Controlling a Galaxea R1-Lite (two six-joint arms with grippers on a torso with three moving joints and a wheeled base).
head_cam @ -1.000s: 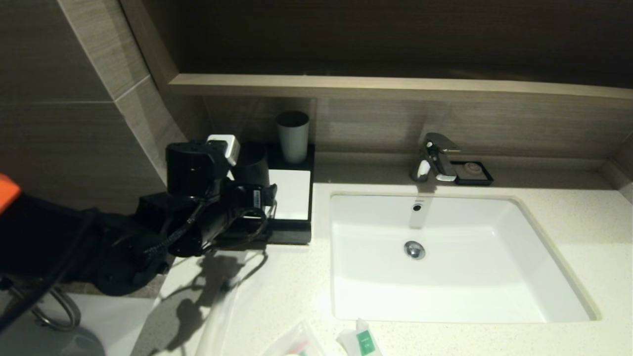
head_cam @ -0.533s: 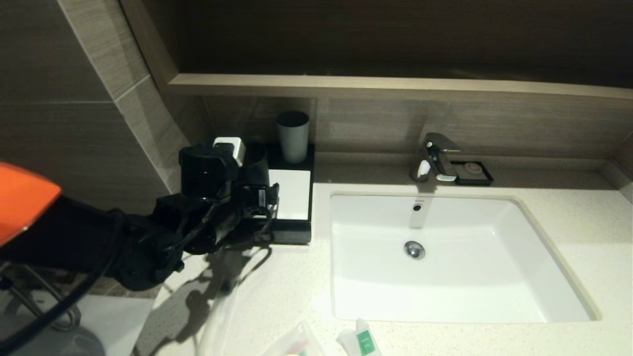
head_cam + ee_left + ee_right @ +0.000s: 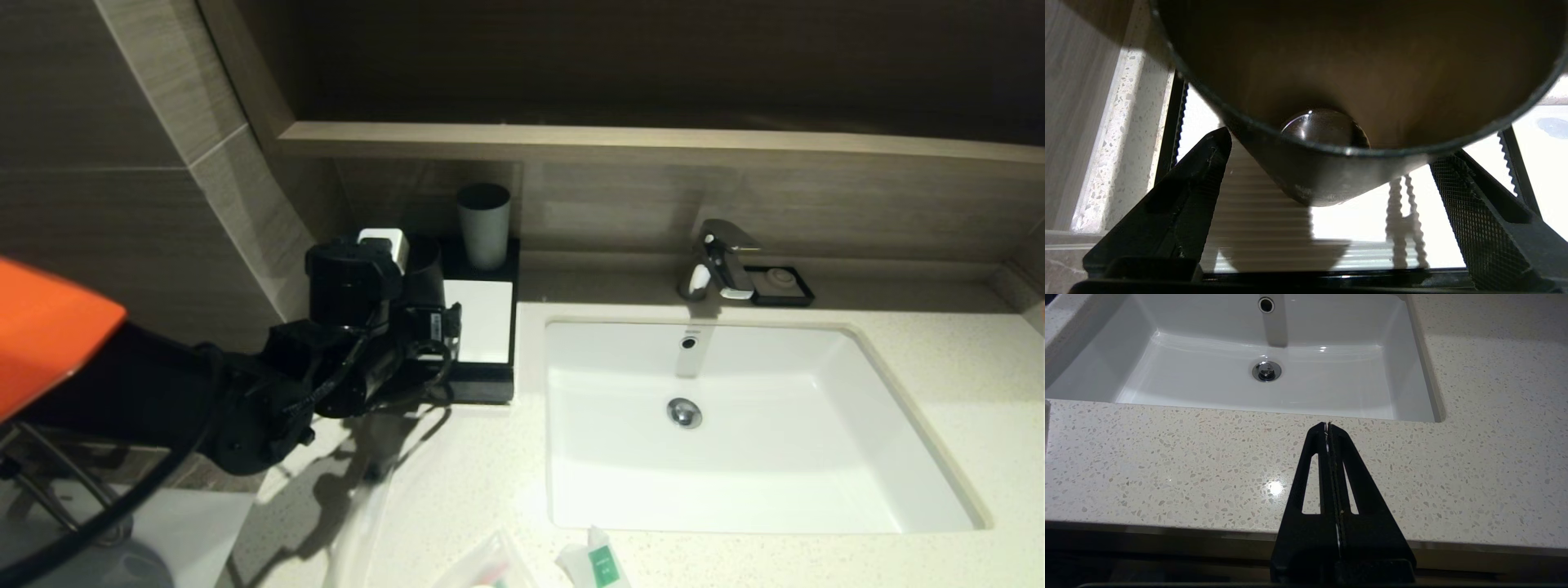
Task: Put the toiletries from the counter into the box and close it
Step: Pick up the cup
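Speckled cream stone table point(image 3: 490, 482) carrying all items, with a white rectangular basin point(image 3: 735, 425) sunk into its centre-right and a chrome tap point(image 3: 718, 261) at the basin's far edge. A wooden ledge point(image 3: 653, 140) runs along the far wall above it.

Left arm point(image 3: 163, 400), entering from the left, with the left gripper point(image 3: 1327, 179) at the far-left box point(image 3: 482, 327); its fingers point(image 3: 1188, 196) stand wide apart, one on each side of a dark cup point(image 3: 1355, 102) whose open mouth fills the left wrist view. Whether they touch the cup cannot be told.

Box: low, black, with a white top panel, set against the far wall just left of the basin. A grey cup point(image 3: 483, 224) stands upright on its far end.

Right gripper point(image 3: 1333, 465), parked over the near table edge in front of the basin, its fingers pressed together.

Small black soap dish point(image 3: 780, 284), just right of the tap.

Toiletries, still on the table at its near edge, well apart from the box: a clear pouch point(image 3: 490, 567), a white sachet with green label point(image 3: 598, 562) just right of it, and a long thin sleeve point(image 3: 359, 531) to the left, partly in the arm's shadow.
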